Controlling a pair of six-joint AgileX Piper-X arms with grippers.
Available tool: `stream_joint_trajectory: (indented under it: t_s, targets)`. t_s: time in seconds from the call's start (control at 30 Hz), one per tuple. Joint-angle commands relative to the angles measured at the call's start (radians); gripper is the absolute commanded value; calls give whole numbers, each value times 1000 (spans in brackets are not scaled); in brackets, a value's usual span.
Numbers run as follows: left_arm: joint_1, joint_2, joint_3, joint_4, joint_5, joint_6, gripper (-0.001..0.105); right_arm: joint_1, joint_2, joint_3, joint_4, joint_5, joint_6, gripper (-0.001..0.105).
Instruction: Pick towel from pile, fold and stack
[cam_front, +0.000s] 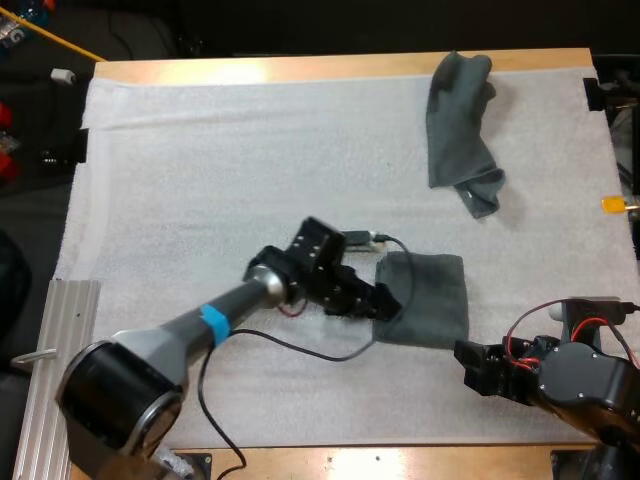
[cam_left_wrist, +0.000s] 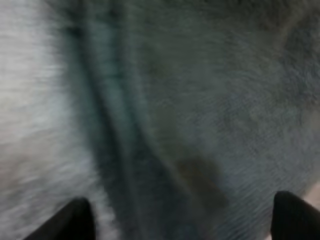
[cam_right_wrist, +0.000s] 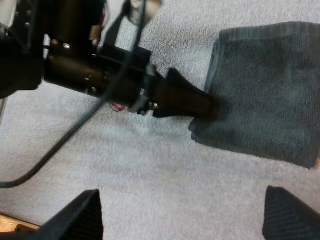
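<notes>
On the wooden surface (cam_front: 300, 68) lies the white mat (cam_front: 200, 180); at its far right side we see the crumpled towel (cam_front: 460, 120); the folded towel (cam_front: 435, 300) lies nearer; our left gripper (cam_front: 388, 303) stands released over its left edge; our right gripper (cam_front: 475, 368), released too, hangs near this towel's near right corner.

Dark grey-green folded towel (cam_front: 432, 300) and crumpled towel (cam_front: 458, 125) — white mat (cam_front: 250, 150) — light brown table (cam_front: 300, 68)

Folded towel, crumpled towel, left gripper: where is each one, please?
folded towel (cam_front: 435, 300): high view, its middle.
crumpled towel (cam_front: 455, 120): high view, its upper half.
left gripper (cam_front: 390, 303): high view, fingertips at the folded towel's left edge.
</notes>
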Motion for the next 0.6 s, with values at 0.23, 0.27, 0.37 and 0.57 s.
stream_joint_trajectory:
  t_s: [0.23, 0.27, 0.37, 0.57]
  targets:
    - [-49, 49, -74, 12, 24, -50, 67, 2, -1, -2, 12, 7, 5, 64]
    - [-49, 49, -78, 12, 24, -50, 64, 2, -1, -2, 12, 7, 4, 64]
    - [-49, 49, -83, 12, 24, -53, 46, 2, -1, -2, 12, 7, -2, 64]
    - [-49, 49, -83, 48, 24, -16, 1, 2, -1, -2, 12, 7, -2, 64]
